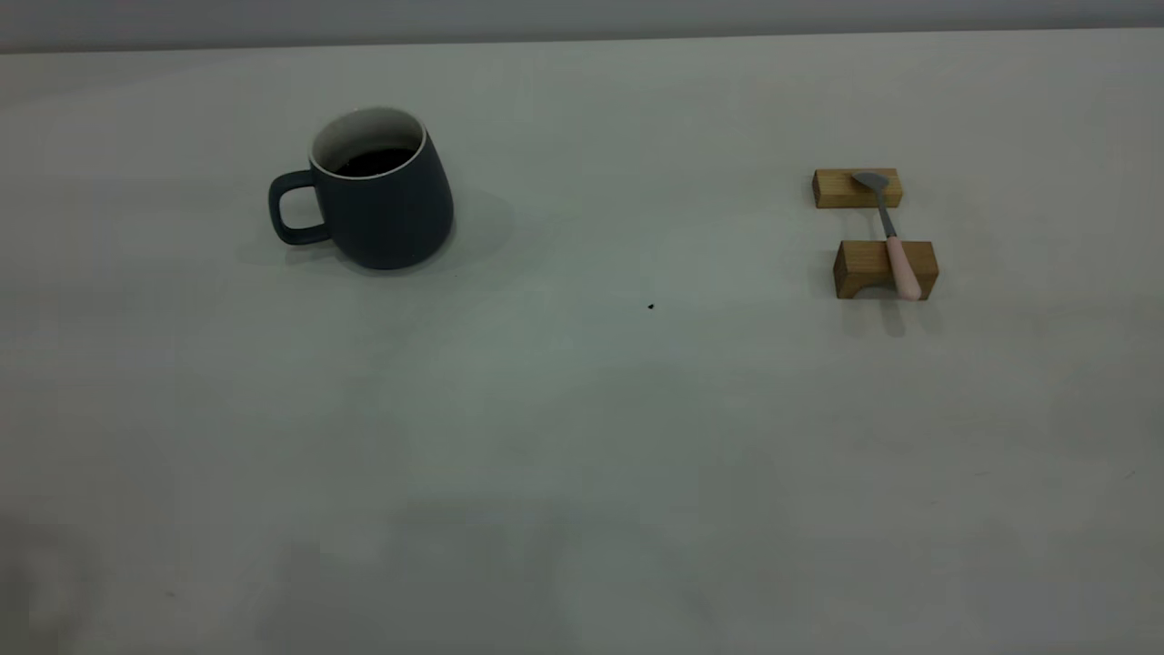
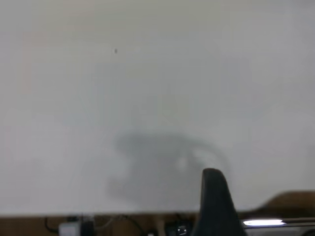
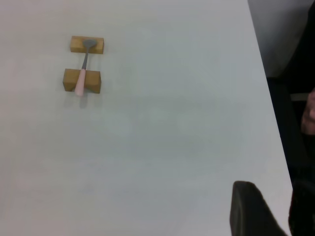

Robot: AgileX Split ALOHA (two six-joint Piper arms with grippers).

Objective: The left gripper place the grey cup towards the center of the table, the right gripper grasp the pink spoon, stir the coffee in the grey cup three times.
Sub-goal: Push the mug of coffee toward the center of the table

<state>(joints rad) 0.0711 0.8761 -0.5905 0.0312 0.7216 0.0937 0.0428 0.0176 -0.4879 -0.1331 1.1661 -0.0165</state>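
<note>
The grey cup [image 1: 382, 209] stands upright on the left part of the table [image 1: 582, 437], handle to the left, with dark coffee [image 1: 375, 162] inside. Far to the right, the pink spoon [image 1: 889, 232] lies bridged across two wooden blocks, its bowl on the far block and its handle on the near one. The right wrist view shows the spoon [image 3: 82, 69] at a distance. Neither gripper appears in the exterior view. Only a dark piece of my left gripper [image 2: 214, 196] shows over bare table, and a dark piece of my right gripper [image 3: 248, 209] near the table's edge.
The far wooden block [image 1: 857, 188] and the near arched block [image 1: 885, 269] hold the spoon off the surface. A tiny dark speck [image 1: 650, 307] marks the table's middle. A person [image 3: 305, 108] in dark clothes is beside the table's edge in the right wrist view.
</note>
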